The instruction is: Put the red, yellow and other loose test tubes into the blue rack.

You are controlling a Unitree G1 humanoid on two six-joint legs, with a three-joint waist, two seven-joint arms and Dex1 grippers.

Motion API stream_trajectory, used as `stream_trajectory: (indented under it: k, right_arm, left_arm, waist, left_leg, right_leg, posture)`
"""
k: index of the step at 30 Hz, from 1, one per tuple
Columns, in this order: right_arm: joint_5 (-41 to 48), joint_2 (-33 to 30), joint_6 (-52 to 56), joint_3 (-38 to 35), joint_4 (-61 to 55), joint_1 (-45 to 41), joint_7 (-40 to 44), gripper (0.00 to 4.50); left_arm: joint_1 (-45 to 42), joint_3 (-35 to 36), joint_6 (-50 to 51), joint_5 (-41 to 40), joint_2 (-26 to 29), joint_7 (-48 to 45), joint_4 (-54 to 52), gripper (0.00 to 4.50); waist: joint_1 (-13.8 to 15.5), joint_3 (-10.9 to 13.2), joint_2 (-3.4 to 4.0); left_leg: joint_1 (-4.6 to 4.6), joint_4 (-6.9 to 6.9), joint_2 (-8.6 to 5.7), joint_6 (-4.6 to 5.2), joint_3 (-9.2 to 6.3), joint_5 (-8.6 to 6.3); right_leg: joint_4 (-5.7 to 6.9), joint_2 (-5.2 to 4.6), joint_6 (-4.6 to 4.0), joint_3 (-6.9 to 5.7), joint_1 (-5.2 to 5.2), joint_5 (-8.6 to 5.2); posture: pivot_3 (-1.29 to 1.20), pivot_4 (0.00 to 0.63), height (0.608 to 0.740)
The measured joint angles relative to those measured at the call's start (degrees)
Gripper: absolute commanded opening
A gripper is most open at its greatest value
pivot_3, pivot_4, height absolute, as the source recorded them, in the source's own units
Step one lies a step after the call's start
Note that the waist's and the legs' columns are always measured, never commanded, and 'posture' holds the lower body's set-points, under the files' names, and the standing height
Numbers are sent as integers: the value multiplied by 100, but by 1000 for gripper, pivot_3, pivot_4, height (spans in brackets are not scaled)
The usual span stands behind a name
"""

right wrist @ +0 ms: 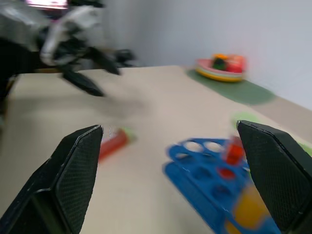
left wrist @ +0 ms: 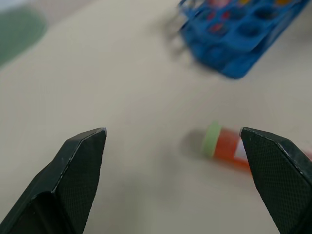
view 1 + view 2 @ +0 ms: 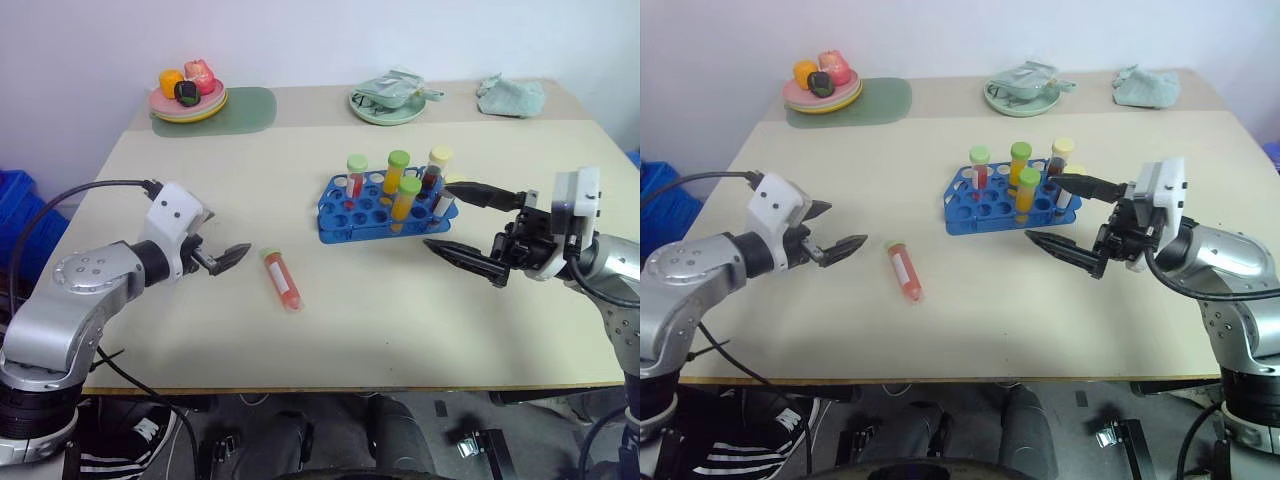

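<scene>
Pretty much done: several tubes are already stood in the rack [image 3: 385, 205], only one red tube [image 3: 282, 279] is left lying just beside it, both grippers' jaws apart, nothing held.

No readable text anywhere — labels, brands, numbers, signs.

Plate of toy food [image 3: 187, 92] on green mat [image 3: 243, 108], far table [image 3: 200, 330] edge

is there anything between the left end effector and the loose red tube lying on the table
Nothing visible. The left end effector hangs open beside the red tube, with bare table between them. The blue rack stands farther off, past the tube.
</scene>
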Motion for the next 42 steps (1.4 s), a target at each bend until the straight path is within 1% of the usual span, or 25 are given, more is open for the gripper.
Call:
stream_trajectory:
  k: [1,2,4,6,7,8,9,10,13,14,15,16,17,18,19,22,25,29,32,34,39,42]
  right_arm:
    - [-12,40,18,93,74,-93,48,4490]
    - [-45,118,48,197,179,-251,82,4490]
    - [-75,199,70,372,287,-491,121,4490]
    - [-107,254,86,428,317,-594,157,4490]
    - [-130,271,101,471,382,-594,211,4490]
    - [-133,278,102,479,387,-594,216,4490]
    - [-159,300,108,522,413,-594,246,4490]
    - [-186,307,116,544,439,-600,289,4490]
    - [-231,314,134,585,466,-611,371,4490]
    - [-241,322,136,590,469,-621,382,4490]
    - [-258,321,138,590,472,-620,402,4490]
    - [-281,320,137,583,474,-613,415,4490]
    - [-288,325,141,583,474,-607,422,4490]
    - [-291,332,155,585,473,-607,425,4490]
    - [-292,341,166,586,471,-607,424,4490]
    - [-310,358,173,587,469,-601,425,4490]
    - [-330,357,173,584,469,-569,430,4490]
    - [-335,357,173,582,470,-535,453,4490]
    - [-338,357,173,582,472,-529,470,4490]
    - [-347,356,173,582,477,-526,492,4490]
    - [-410,356,173,582,489,-518,534,4490]
    - [-451,352,171,576,498,-490,575,4490]
  left_arm:
    - [-221,-2,550,-50,-80,186,-144,4500]
    - [-540,9,1260,-60,-342,410,-313,4500]
    - [-902,21,2288,-258,-757,716,-502,4500]
    - [-877,28,2826,-741,-855,942,-498,4500]
    - [-850,96,2978,-1357,-871,1233,-261,4500]
    - [-846,111,2978,-1422,-872,1262,-241,4500]
    - [-845,157,2978,-1675,-875,1385,-182,4500]
    - [-1003,408,2977,-2656,-1087,2155,362,4500]
    - [-1301,653,2977,-4273,-1385,3879,1397,4500]
    - [-1356,529,2783,-5087,-1263,4715,1697,4500]
    - [-1345,273,2458,-5972,-978,5477,1849,4500]
    - [-1327,-44,1928,-6894,-730,6326,1954,4500]
    - [-1330,-341,1393,-7640,-632,7028,1961,4500]
    - [-1330,-585,1023,-8108,-674,7484,1943,4500]
    - [-1316,-748,820,-8324,-748,7740,1937,4500]
    - [-1224,-1067,440,-8553,-821,8236,1887,4500]
    - [-1196,-1119,206,-8561,-872,8551,1816,4500]
    - [-1052,-1150,-33,-8566,-1237,9112,1830,4500]
    - [-1052,-1097,-193,-8570,-1738,9644,1841,4500]
    - [-1068,-1086,-187,-8584,-1968,9909,1913,4500]
    - [-1356,-902,-30,-8608,-2141,10313,2350,4500]
    - [-1311,-877,25,-8611,-2273,10524,2424,4500]
  waist:
    - [12,0,0]
    - [35,0,0]
    - [70,0,-1]
    - [75,0,-1]
    - [77,1,-2]
    - [77,1,-2]
    - [79,2,-2]
    - [100,1,-1]
    - [105,3,-5]
    - [94,5,-9]
    - [81,9,-15]
    - [71,9,-15]
    - [82,9,-15]
    - [90,9,-14]
    - [99,9,-15]
    - [95,9,-15]
    - [93,9,-14]
    - [98,9,-15]
    - [116,8,-15]
    - [109,8,-15]
    - [105,8,-15]
    - [102,8,-15]
  left_leg:
    - [0,0,-1,0,1,0]
    - [0,3,-3,0,2,0]
    - [1,4,-3,0,2,0]
    - [-4,-2,0,-2,-1,0]
    - [-5,-2,1,-3,-3,0]
    - [-6,-2,0,-3,-3,0]
    - [-6,-1,0,-4,0,0]
    - [0,1,0,-5,-4,0]
    - [-2,7,-2,-7,-11,1]
    - [-3,7,-2,-7,-11,1]
    - [-4,6,-1,-12,-12,-2]
    - [-1,5,0,-17,-9,-4]
    - [0,4,0,-17,-7,-5]
    - [1,5,-1,-17,-2,-5]
    - [1,7,-1,-17,1,-4]
    - [4,9,-1,-17,5,-4]
    - [10,5,2,-17,14,-4]
    - [13,5,4,-17,22,-4]
    - [17,7,3,-17,23,-4]
    - [20,6,4,-17,24,-4]
    - [29,4,8,-18,32,-4]
    - [34,1,8,-18,39,-5]
  right_leg:
    - [0,-1,0,0,0,0]
    - [0,-2,1,0,1,1]
    - [2,-3,1,0,0,1]
    - [4,-1,1,0,-10,0]
    - [4,0,0,-1,-12,0]
    - [4,1,0,0,-13,0]
    - [4,0,0,0,-13,0]
    - [6,-1,0,0,-5,0]
    - [6,-1,0,0,-3,0]
    - [10,-1,0,1,-7,0]
    - [11,-1,0,3,-13,0]
    - [15,-2,0,19,-17,0]
    - [14,1,0,22,-17,0]
    - [13,5,0,22,-16,1]
    - [13,6,-1,22,-14,1]
    - [14,12,-1,28,-13,1]
    - [13,16,-1,36,-13,1]
    - [14,19,-1,44,-13,1]
    - [11,18,-1,45,-5,1]
    - [11,19,-1,46,-6,1]
    - [13,23,-1,52,-4,1]
    - [13,24,0,57,-4,1]
  posture:
    - [0,150,740]
    - [0,150,740]
    - [0,150,740]
    - [0,150,740]
    - [0,150,740]
    - [0,150,740]
    - [0,150,740]
    - [0,150,740]
    - [0,150,740]
    - [0,150,740]
    - [0,150,740]
    - [0,150,740]
    - [0,150,740]
    - [0,150,740]
    - [0,150,740]
    - [0,150,740]
    - [0,150,740]
    - [0,150,740]
    - [0,150,740]
    - [0,150,740]
    - [0,150,740]
    - [0,150,740]
